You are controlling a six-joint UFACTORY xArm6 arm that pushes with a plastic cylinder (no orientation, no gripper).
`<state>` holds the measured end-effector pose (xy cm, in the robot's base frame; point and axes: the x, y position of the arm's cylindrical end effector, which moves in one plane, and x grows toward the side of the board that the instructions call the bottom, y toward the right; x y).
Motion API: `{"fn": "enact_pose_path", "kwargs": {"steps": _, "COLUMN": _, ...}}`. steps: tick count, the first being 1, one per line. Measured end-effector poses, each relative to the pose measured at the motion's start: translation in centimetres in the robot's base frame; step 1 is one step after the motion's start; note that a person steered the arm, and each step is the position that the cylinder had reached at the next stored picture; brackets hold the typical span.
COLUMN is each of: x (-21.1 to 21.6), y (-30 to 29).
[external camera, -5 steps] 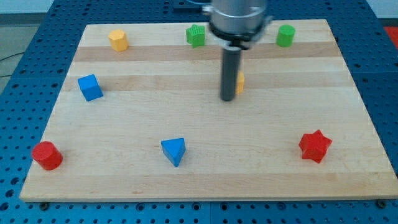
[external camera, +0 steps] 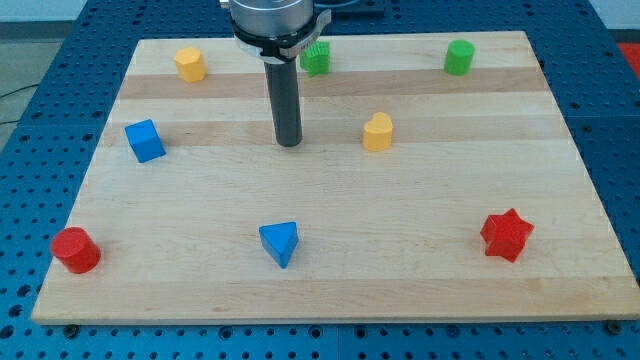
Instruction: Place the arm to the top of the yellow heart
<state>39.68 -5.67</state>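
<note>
Pale wooden board (external camera: 330, 285) on blue pegboard table (external camera: 40, 120); my tip (external camera: 289, 144) left of yellow heart (external camera: 377, 132); no fingers.

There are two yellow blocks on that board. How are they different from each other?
The yellow block at the view's top left looks flat-topped and faceted, like a hexagon; the yellow heart has a rounded, lobed outline. The hexagon-like block sits near the board's top edge, far from my tip; the heart lies mid-board, to the right of my tip and apart from it. Both share the same yellow and similar size.

Blue cube (external camera: 145, 140), blue triangle (external camera: 280, 243), red star (external camera: 506, 235) lie well apart.
</note>
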Motion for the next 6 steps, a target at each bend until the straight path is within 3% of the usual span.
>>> {"fn": "enact_pose_path", "kwargs": {"steps": 3, "x": -0.6, "y": 0.1}}
{"fn": "enact_pose_path", "kwargs": {"steps": 5, "x": -1.7, "y": 4.2}}
{"fn": "enact_pose_path", "kwargs": {"steps": 6, "x": -5.7, "y": 5.2}}
